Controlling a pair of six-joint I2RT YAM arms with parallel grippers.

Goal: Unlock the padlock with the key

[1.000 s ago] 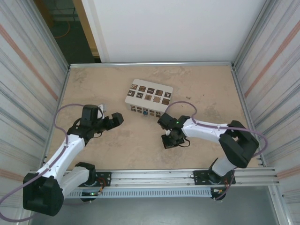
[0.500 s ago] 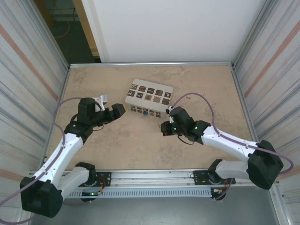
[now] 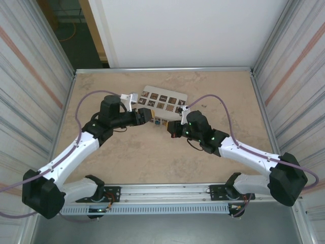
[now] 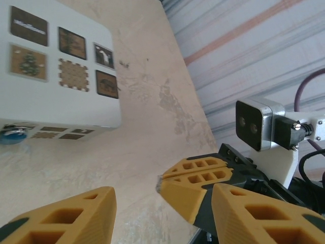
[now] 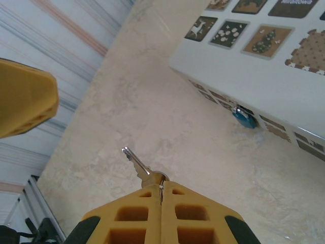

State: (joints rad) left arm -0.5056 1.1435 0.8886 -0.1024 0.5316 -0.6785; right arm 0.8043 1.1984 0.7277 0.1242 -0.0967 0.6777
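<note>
We see a left arm (image 3: 71,155) and a right arm (image 3: 249,155) built of white links and black joints, each trailing a purple cable (image 3: 91,94). The fingers (image 4: 61,213) are orange-yellow with moulded hollows; a silver wrist camera (image 4: 256,124) shows two lenses.

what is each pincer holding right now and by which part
The right pincer is shut on the key, gripping its head end, with the blade sticking out past the fingertips. The left pincer holds nothing; its jaws stand apart.
</note>
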